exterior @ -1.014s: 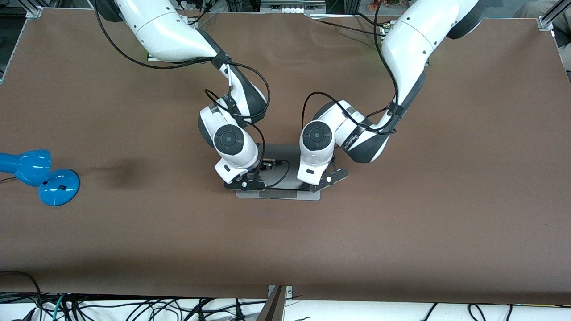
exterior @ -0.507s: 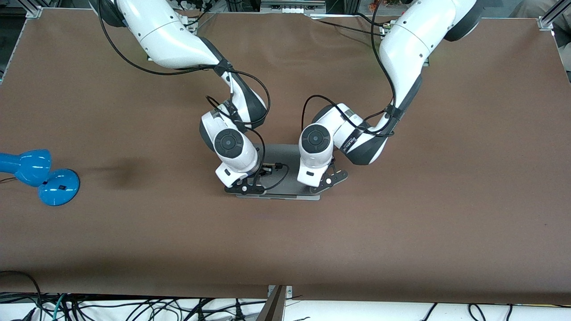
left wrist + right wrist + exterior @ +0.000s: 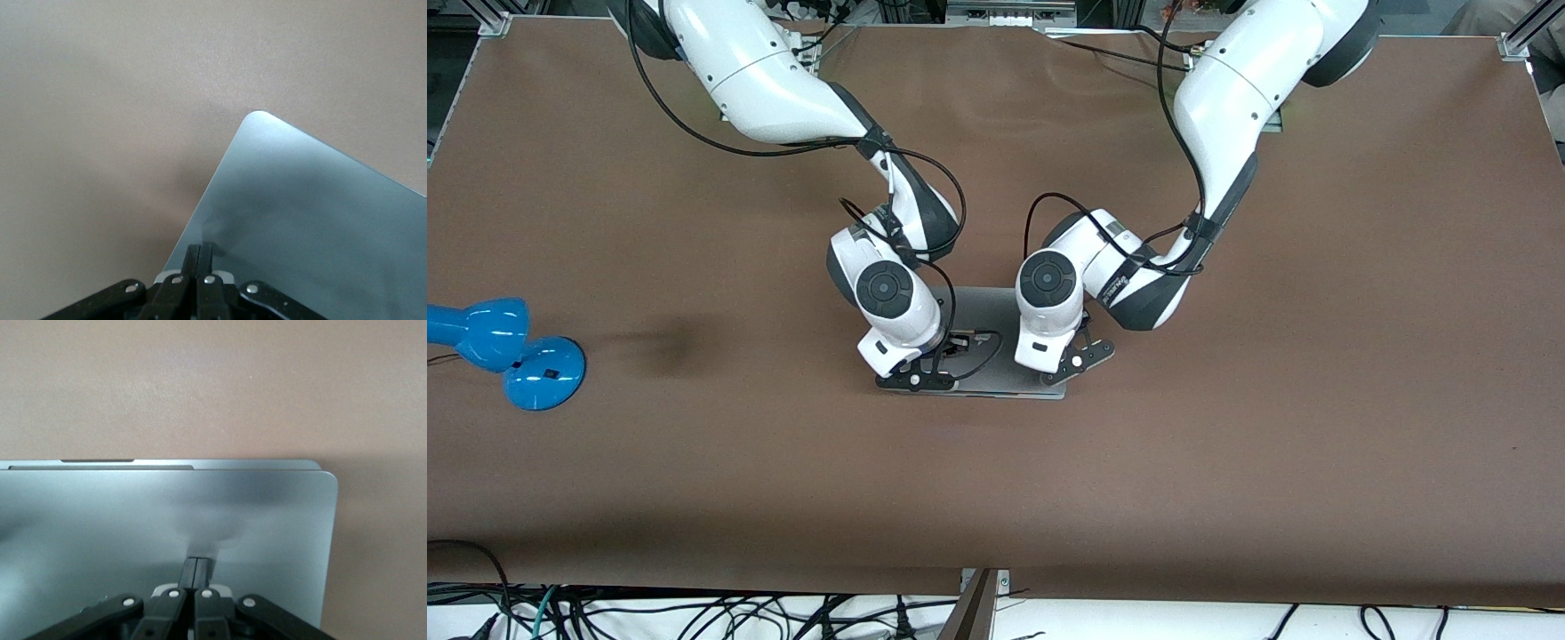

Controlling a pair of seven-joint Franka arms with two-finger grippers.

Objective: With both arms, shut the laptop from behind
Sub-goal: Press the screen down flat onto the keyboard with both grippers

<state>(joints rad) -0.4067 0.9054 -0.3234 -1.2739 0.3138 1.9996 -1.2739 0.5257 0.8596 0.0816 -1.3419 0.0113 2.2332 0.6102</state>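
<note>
While both closed grippers press it, the laptop [image 3: 996,351] lid bears no readable writing.

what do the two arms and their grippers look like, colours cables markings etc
Both arms, the left arm and the right arm, are glossy white with dark grey joint bands and round black end caps. Loose black cables loop along each. The left gripper and right gripper are black, with silver rivets on linkage bars.

even overhead light, soft shadows; wrist views slightly hazy.
</note>
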